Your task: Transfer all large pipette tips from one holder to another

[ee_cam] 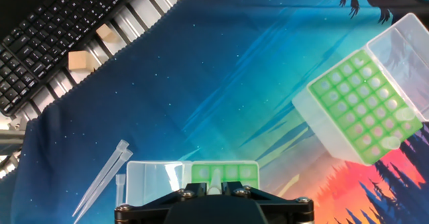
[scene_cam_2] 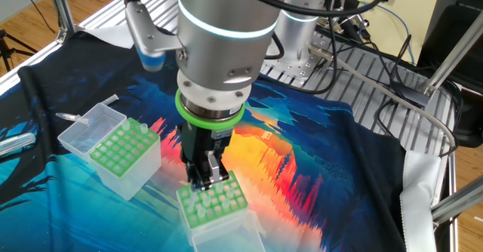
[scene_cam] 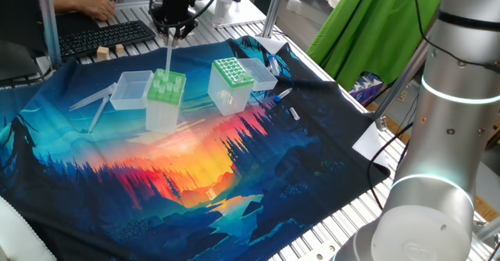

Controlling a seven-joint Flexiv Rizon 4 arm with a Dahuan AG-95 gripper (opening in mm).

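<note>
My pincer (scene_cam: 173, 35) grips one clear tip (scene_cam: 168, 56) upright, directly above the plain green-topped box (scene_cam: 165, 97) below me. The dotted-top box (scene_cam: 231, 84) stands off to one side, apart, and I can tell that some tips are in it. Three loose tips (ee_cam: 107, 177) lie on the cloth just beside the near box, so I judge the transfer barely begun.

Slatted metal table (scene_cam: 437, 184) (green drape (scene_cam: 375, 26) behind).
</note>
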